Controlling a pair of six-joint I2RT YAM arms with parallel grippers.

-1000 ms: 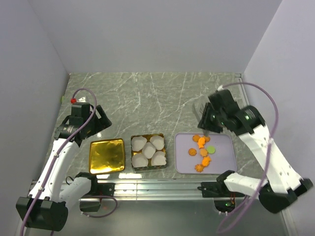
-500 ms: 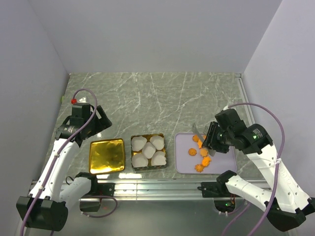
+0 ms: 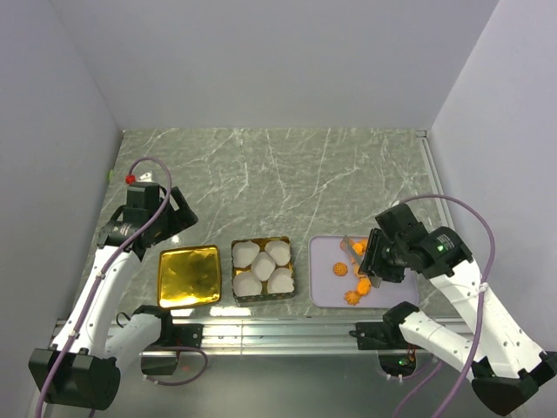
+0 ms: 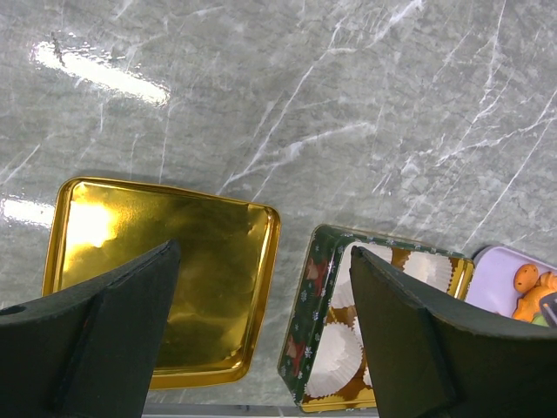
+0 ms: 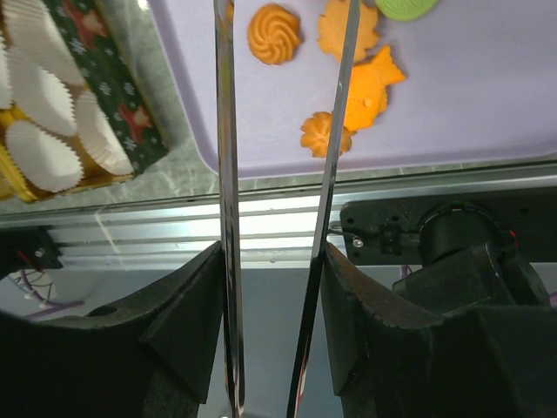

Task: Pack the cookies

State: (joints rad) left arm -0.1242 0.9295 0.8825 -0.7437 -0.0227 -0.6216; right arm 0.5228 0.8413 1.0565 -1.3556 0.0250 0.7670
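**Q:** How is the right gripper [image 3: 355, 248] posed?

**A:** It is angled down over the lilac tray [image 3: 322, 292] on which the cookies [image 3: 340, 269] are laid. Its blades are spread and it holds a pair of metal tongs. The left gripper [image 4: 261, 252] is likewise spread.

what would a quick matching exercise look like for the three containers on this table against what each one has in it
Things:
1. gold lid
2. green patterned tin
3. lilac tray

Contents:
a. white paper cups
b. orange cookies
c. nothing inside

Pairs: 1-c, 2-a, 3-b
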